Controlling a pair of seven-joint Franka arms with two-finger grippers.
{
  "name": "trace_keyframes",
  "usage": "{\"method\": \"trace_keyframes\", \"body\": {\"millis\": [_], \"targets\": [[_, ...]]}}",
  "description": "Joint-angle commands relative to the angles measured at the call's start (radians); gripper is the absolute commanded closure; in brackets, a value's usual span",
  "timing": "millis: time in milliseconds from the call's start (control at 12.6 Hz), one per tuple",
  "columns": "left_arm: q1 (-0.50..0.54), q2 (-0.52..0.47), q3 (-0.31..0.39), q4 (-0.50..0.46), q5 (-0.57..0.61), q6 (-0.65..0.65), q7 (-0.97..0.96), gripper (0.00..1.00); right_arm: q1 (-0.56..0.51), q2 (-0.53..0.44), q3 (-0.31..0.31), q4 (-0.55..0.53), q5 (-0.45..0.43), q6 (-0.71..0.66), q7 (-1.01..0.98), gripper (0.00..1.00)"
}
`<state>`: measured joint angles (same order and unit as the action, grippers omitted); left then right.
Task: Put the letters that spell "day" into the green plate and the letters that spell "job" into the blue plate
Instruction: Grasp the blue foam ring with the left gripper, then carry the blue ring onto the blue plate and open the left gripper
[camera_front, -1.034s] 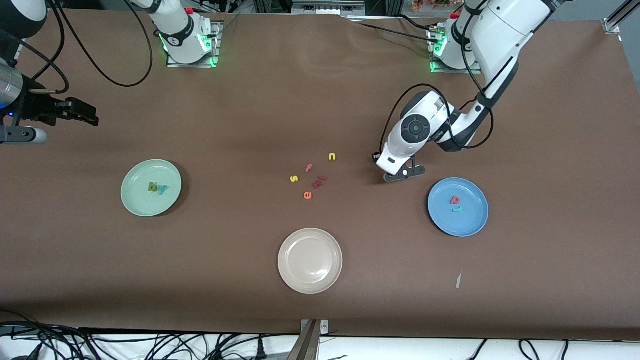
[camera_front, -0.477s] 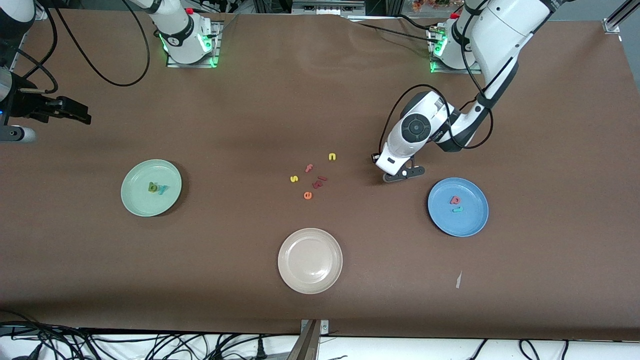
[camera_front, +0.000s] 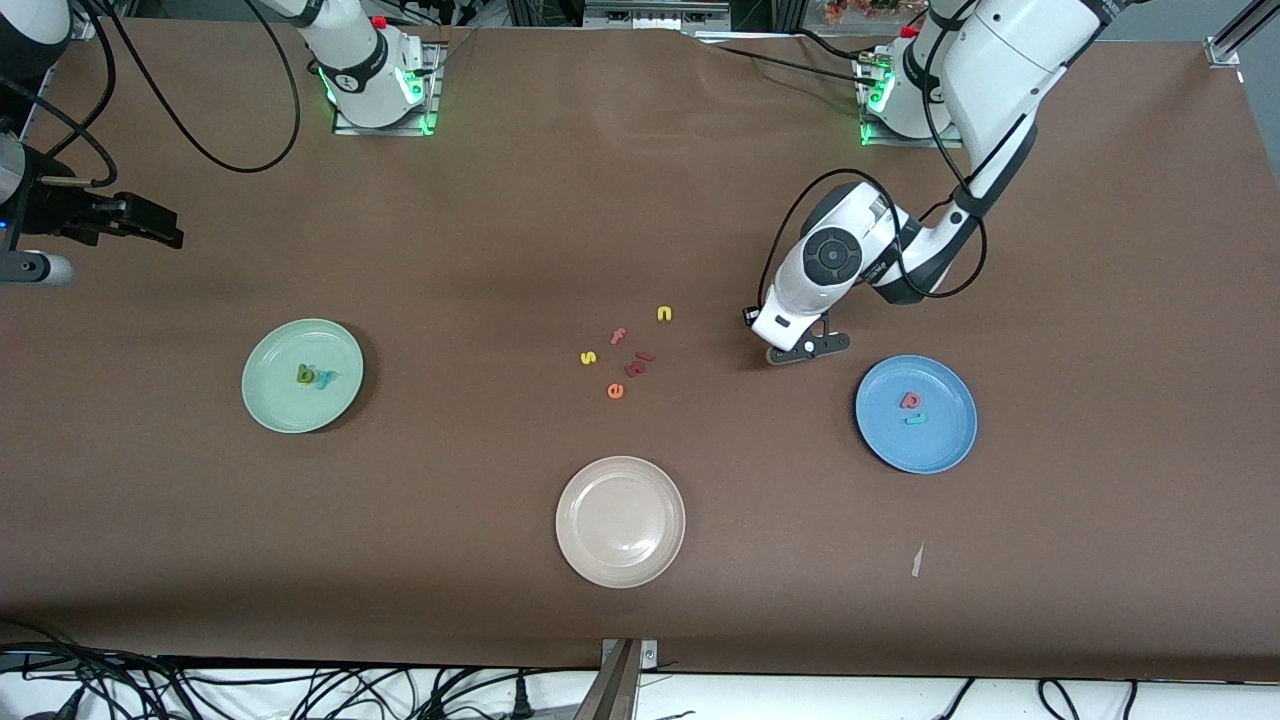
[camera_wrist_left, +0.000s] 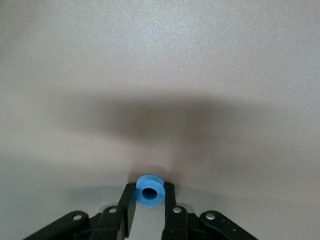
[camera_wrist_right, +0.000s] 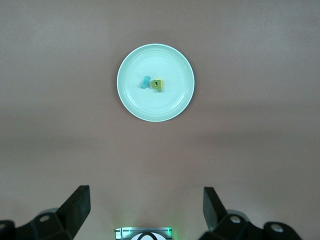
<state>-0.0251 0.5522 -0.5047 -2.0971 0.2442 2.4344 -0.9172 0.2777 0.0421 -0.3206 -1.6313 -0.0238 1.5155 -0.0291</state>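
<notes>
Blue "o" (camera_wrist_left: 150, 190) sits pinched in the left claw (camera_front: 808, 347), low over bare surface (camera_front: 1100, 300) just beside the blue plate (camera_front: 945, 450). Right claw (camera_front: 150, 225) waits spread wide near the right arm's end, high over bare table off to the side of the green plate (camera_front: 270, 400).

leftover letters, a beige plate and a scrap on the brown table

brown table (camera_front: 500, 220) covers most of the front view. loose cluster of foam letters mid-table: yellow "s" (camera_front: 588, 357) at 9 o'clock of the cluster, pink "f" (camera_front: 618, 336) at 11 o'clock, yellow "n" (camera_front: 664, 314) at 1 o'clock and a bit apart, orange "e" (camera_front: 615, 391) at 7 o'clock, two dark red pieces (camera_front: 640, 361) in the middle, shapes too small to read. none touch the "n". beige plate (camera_front: 620, 521) at 6 o'clock from the cluster, nearer the front camera, nothing in it. small white scrap (camera_front: 917, 560) at 3 o'clock from the beige plate, well apart. black cables (camera_front: 200, 690) along the table's near edge.
</notes>
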Motion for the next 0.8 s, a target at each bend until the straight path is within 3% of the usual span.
{"method": "trace_keyframes", "body": {"millis": [0,318,557,716], "targets": [[0.007,-0.049,-0.005,0.002,0.038,-0.052,-0.017,1.00,-0.003,-0.002,0.005,0.019,0.007,-0.023,0.001,0.00],[0.011,-0.109,-0.005,0.034,0.038,-0.187,0.004,1.00,-0.020,-0.004,0.018,0.019,0.007,-0.017,0.005,0.00],[0.045,-0.158,-0.006,0.089,0.026,-0.312,0.119,1.00,-0.129,-0.010,0.131,0.019,0.007,-0.018,0.003,0.00],[0.066,-0.170,-0.006,0.165,0.015,-0.444,0.208,1.00,-0.135,-0.011,0.141,0.021,0.005,-0.023,0.008,0.00]]}}
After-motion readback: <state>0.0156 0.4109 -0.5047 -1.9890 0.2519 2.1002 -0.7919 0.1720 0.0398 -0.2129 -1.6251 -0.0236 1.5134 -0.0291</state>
